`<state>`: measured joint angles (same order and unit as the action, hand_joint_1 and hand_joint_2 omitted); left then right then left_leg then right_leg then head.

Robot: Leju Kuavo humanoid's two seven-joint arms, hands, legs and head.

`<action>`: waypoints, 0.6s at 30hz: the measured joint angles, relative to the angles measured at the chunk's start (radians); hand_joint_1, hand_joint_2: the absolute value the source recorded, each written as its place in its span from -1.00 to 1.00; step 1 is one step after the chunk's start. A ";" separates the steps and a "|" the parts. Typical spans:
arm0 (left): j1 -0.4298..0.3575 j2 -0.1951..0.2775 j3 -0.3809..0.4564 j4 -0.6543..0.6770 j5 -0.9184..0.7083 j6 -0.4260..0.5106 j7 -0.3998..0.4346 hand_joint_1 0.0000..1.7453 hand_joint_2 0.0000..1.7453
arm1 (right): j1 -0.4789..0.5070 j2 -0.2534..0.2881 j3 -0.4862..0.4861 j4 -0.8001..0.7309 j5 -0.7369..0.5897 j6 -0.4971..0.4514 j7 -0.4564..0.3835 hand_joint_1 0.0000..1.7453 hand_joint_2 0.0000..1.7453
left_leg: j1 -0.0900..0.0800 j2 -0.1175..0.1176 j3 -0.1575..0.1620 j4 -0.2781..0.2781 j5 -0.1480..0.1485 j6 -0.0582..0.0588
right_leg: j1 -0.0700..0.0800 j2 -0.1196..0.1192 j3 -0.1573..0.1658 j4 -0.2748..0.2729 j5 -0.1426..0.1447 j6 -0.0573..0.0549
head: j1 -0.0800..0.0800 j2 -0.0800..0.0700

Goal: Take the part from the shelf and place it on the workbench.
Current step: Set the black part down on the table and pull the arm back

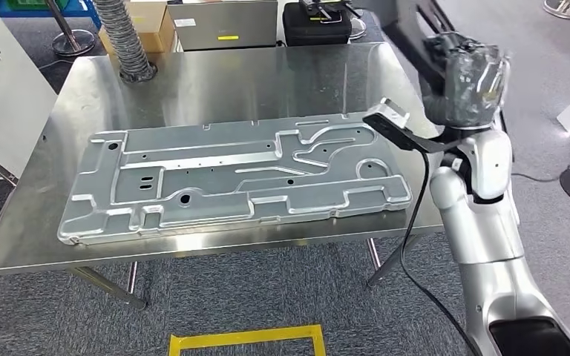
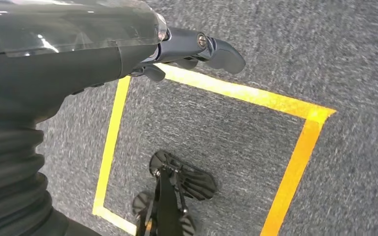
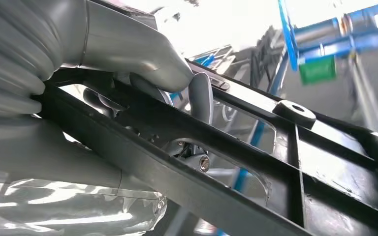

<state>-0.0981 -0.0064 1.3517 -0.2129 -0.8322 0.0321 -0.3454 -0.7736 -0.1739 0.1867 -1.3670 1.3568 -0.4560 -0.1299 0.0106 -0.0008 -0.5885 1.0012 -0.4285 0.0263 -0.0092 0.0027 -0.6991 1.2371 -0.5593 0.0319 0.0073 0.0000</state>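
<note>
My right hand (image 1: 466, 73), wrapped in clear plastic, is raised beyond the right edge of the steel workbench (image 1: 193, 81). It grips a black frame-like part (image 1: 417, 50) that slants up and away from it. In the right wrist view the thumb (image 3: 142, 59) and fingers (image 3: 200, 96) close around a bar of this black part (image 3: 295, 162), which has ribs and open windows. My left hand (image 2: 197, 46) hangs over the carpet and holds nothing.
A large grey stamped metal panel (image 1: 230, 178) covers most of the workbench's front half. A ribbed hose (image 1: 126, 37), a cardboard box (image 1: 152, 26) and a black case (image 1: 315, 22) stand behind the bench. Yellow tape (image 1: 245, 337) marks the floor in front.
</note>
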 joint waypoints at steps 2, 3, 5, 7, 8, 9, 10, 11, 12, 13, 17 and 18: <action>-0.001 0.000 -0.005 0.000 -0.007 -0.010 -0.005 -1.00 1.00 | -0.050 0.000 0.042 0.075 0.053 0.047 0.013 1.00 1.00 | 0.000 0.000 0.000 0.002 -0.001 -0.001 | -0.006 -0.001 -0.035 0.061 -0.002 0.005 | 0.000 0.000; -0.002 0.000 -0.007 0.000 -0.011 -0.016 -0.008 -1.00 1.00 | -0.079 0.002 0.065 0.117 0.069 0.076 0.014 1.00 1.00 | 0.001 -0.001 0.000 0.004 -0.002 -0.002 | -0.009 -0.001 -0.025 0.033 0.025 0.005 | 0.001 0.000; -0.005 0.000 -0.013 0.000 -0.016 -0.025 -0.010 -1.00 1.00 | -0.149 0.011 0.119 0.212 0.084 0.129 0.003 1.00 1.00 | 0.001 -0.003 0.000 0.009 -0.006 -0.008 | -0.013 -0.002 0.034 -0.100 0.097 0.003 | 0.001 0.000; -0.009 0.000 -0.018 0.000 -0.018 -0.027 -0.010 -1.00 1.00 | -0.212 0.035 0.182 0.316 0.086 0.158 -0.016 1.00 1.00 | -0.001 -0.004 -0.005 0.015 -0.009 -0.019 | -0.009 -0.001 0.075 -0.197 0.129 -0.005 | 0.000 0.000; -0.010 0.000 -0.020 0.000 -0.018 -0.027 -0.009 -1.00 1.00 | -0.235 0.052 0.213 0.369 0.087 0.166 -0.022 1.00 1.00 | -0.002 -0.004 -0.007 0.014 -0.008 -0.025 | -0.006 -0.001 0.079 -0.211 0.127 -0.011 | 0.000 0.000; -0.011 -0.001 -0.021 0.000 -0.018 -0.027 -0.009 -1.00 1.00 | -0.251 0.070 0.241 0.415 0.088 0.170 -0.025 1.00 1.00 | -0.002 -0.004 -0.007 0.013 -0.007 -0.031 | -0.003 0.000 0.078 -0.215 0.128 -0.018 | 0.000 0.000; -0.012 -0.001 -0.022 0.000 -0.018 -0.026 -0.008 -1.00 1.00 | -0.263 0.093 0.269 0.462 0.088 0.173 -0.025 1.00 1.00 | 0.000 -0.004 -0.007 0.011 -0.008 -0.037 | -0.003 0.000 0.079 -0.217 0.129 -0.025 | 0.000 0.000; -0.012 -0.002 -0.023 0.000 -0.018 -0.026 -0.008 -1.00 1.00 | -0.275 0.115 0.295 0.507 0.088 0.175 -0.024 1.00 1.00 | 0.002 -0.004 -0.010 0.017 -0.014 -0.043 | -0.004 0.000 0.080 -0.220 0.131 -0.033 | 0.000 0.000; -0.012 -0.002 -0.024 0.000 -0.018 -0.026 -0.008 -1.00 1.00 | -0.286 0.138 0.321 0.550 0.088 0.176 -0.023 1.00 1.00 | 0.003 -0.004 -0.020 0.041 -0.031 -0.048 | -0.005 -0.001 0.082 -0.223 0.133 -0.040 | -0.001 0.000; -0.012 -0.002 -0.025 0.000 -0.018 -0.026 -0.008 -1.00 1.00 | -0.295 0.160 0.346 0.589 0.086 0.179 -0.023 1.00 1.00 | 0.004 -0.004 -0.041 0.086 -0.057 -0.051 | -0.005 -0.001 0.083 -0.226 0.133 -0.047 | -0.002 0.000; -0.009 -0.003 -0.027 0.000 -0.019 -0.031 -0.011 -1.00 1.00 | -0.306 0.224 0.406 0.693 0.067 0.187 -0.026 1.00 1.00 | 0.005 -0.004 -0.154 0.307 -0.134 -0.056 | 0.004 -0.002 0.086 -0.224 0.129 -0.059 | -0.002 0.000; -0.008 -0.003 -0.028 0.000 -0.020 -0.032 -0.011 -1.00 1.00 | -0.306 0.234 0.413 0.712 0.062 0.186 -0.027 1.00 1.00 | 0.005 -0.004 -0.152 0.292 -0.113 -0.055 | 0.005 -0.002 0.087 -0.223 0.127 -0.059 | -0.002 0.000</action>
<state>-0.1065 -0.0092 1.3240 -0.2129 -0.8518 -0.0002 -0.3561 -1.0793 0.0604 0.6002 -0.6555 1.4186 -0.2696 -0.1564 0.0151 -0.0044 -0.7401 1.2930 -0.5415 -0.0287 -0.0038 0.0005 -0.6116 1.0139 -0.4324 -0.0273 0.0048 0.0000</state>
